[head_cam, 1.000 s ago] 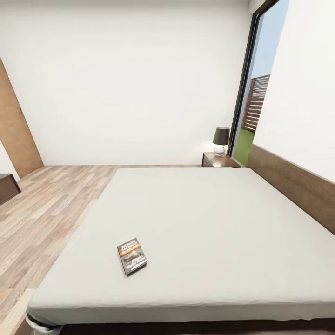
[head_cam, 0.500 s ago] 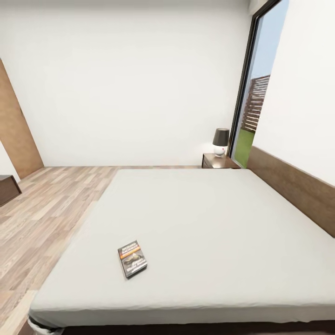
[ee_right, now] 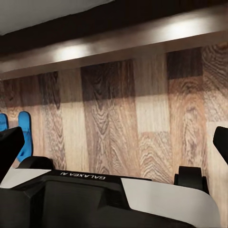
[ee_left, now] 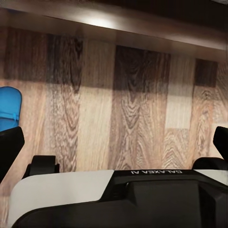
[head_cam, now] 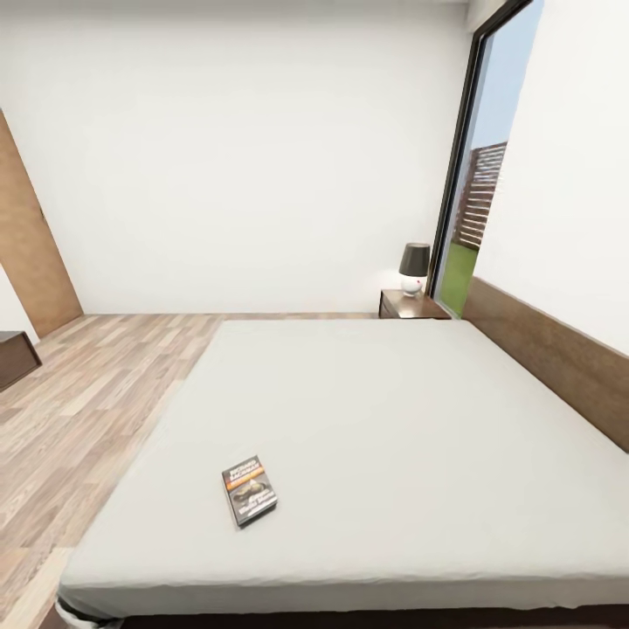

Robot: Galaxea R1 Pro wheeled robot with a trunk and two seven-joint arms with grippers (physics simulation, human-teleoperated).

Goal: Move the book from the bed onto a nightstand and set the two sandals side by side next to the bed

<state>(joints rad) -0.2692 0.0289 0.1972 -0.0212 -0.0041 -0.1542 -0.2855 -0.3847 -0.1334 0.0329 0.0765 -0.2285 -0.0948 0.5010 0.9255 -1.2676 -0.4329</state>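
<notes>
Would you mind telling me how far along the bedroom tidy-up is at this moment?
Nothing looks done yet. The book lies on the bed, far from the nightstand. Both grippers are open, holding nothing. Blue sandals lie on the floor; their placement remains unconfirmed.

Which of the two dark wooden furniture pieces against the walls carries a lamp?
The nightstand by the window, past the bed's far corner, carries the lamp; the cabinet at the left edge has none.

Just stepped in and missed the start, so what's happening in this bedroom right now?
Nothing is being handled yet. The book lies flat on the bed, near its foot end, while the nightstand with its lamp stands at the far corner. Both grippers hang open and empty over the wood floor, with blue sandals lying at the edge of the wrist views.
</notes>
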